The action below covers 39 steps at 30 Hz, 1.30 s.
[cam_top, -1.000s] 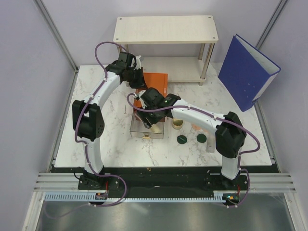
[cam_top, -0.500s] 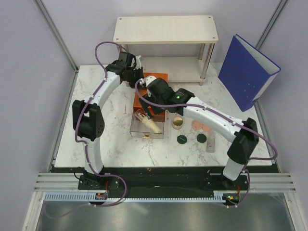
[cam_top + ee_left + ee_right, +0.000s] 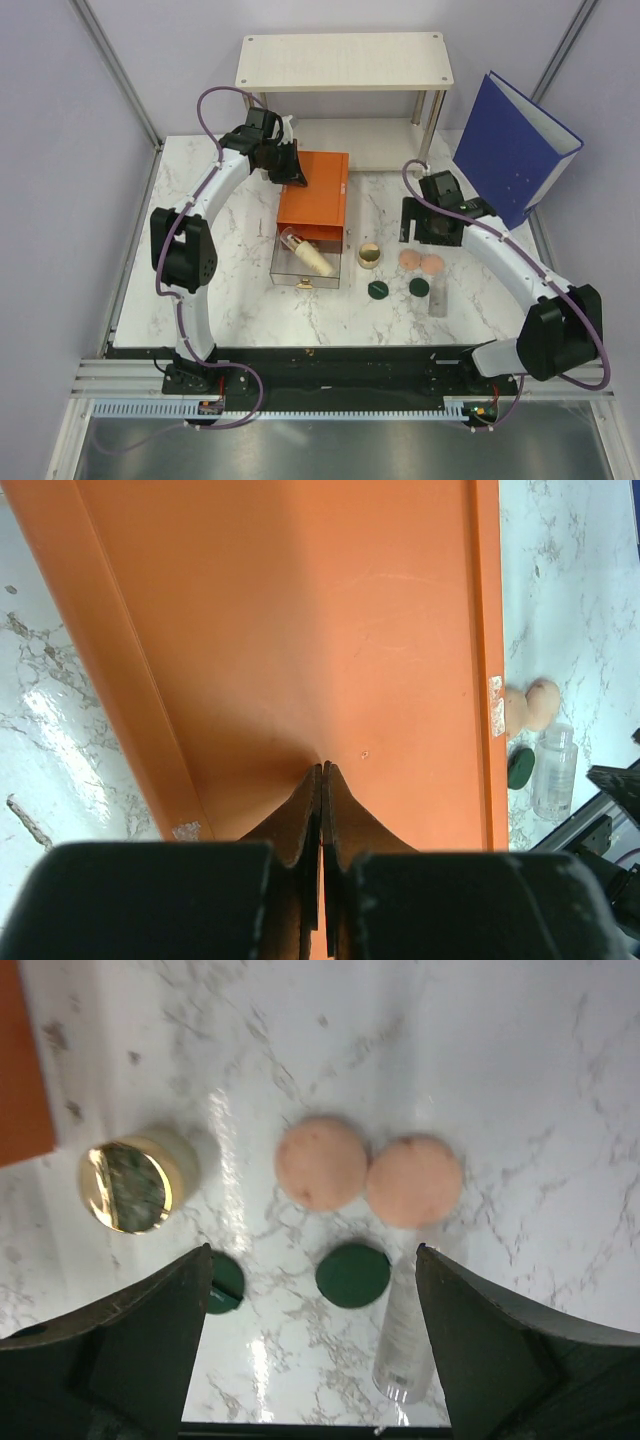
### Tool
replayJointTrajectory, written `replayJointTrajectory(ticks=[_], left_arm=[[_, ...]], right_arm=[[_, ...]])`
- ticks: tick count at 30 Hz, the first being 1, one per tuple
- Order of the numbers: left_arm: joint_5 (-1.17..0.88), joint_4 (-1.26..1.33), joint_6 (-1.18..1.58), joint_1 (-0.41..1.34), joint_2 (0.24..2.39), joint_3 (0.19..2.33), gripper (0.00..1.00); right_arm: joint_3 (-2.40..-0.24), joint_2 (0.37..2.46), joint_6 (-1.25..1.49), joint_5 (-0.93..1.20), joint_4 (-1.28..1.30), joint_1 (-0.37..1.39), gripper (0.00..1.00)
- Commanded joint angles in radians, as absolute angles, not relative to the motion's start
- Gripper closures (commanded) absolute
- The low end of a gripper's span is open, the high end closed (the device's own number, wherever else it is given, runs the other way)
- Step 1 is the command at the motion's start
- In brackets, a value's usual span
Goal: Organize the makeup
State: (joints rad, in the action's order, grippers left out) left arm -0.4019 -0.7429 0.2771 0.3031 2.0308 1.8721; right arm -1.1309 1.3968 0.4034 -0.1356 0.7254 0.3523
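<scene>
A cream gold-capped tube lies in the open clear drawer of the orange box. The round gold compact, two peach-pink discs, two dark green discs and a small clear bottle lie on the marble to the right. My right gripper is open and empty, hovering over a green disc, with the peach-pink discs, compact and bottle around it. My left gripper is shut, its tips against the orange box top.
A wooden two-tier shelf stands at the back. A big blue binder leans at the back right. The right gripper is above the table right of the orange box; the left gripper is at the box's back left corner.
My right arm has pulled out of the drawer and swung right over the discs. The cream tube now lies in the drawer. The left arm has not moved.
</scene>
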Motion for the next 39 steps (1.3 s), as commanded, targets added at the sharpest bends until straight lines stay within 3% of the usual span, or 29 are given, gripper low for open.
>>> replayJointTrajectory(ticks=[1,12,20,23,26,27,30,39], left_arm=[[-0.354,-0.821,0.215,0.295,2.092,1.861,0.98],[-0.373,-0.825,0.204,0.295,2.105,1.855,0.98],[-0.374,-0.825,0.198,0.295,2.106,1.858,0.98],[-0.373,-0.825,0.195,0.295,2.106,1.856,0.98],[-0.374,-0.824,0.196,0.296,2.105,1.853,0.98],[-0.373,-0.825,0.196,0.295,2.105,1.855,0.98],[-0.373,-0.825,0.198,0.295,2.106,1.856,0.98],[-0.319,-0.827,0.189,0.295,2.103,1.836,0.98]], right_arm=[[-1.022,1.347,0.482,-0.083,0.791,0.308,0.11],[-0.816,1.338,0.520,-0.063,0.834,0.302,0.13],[-0.784,1.367,0.528,-0.135,0.827,0.298,0.16],[-0.788,1.376,0.538,-0.149,0.828,0.293,0.33],[-0.776,1.388,0.545,-0.146,0.822,0.295,0.58],[-0.775,1.394,0.548,-0.144,0.821,0.295,0.77],[-0.778,1.394,0.552,-0.141,0.819,0.295,1.00],[-0.903,1.309,0.519,-0.144,0.862,0.295,1.00]])
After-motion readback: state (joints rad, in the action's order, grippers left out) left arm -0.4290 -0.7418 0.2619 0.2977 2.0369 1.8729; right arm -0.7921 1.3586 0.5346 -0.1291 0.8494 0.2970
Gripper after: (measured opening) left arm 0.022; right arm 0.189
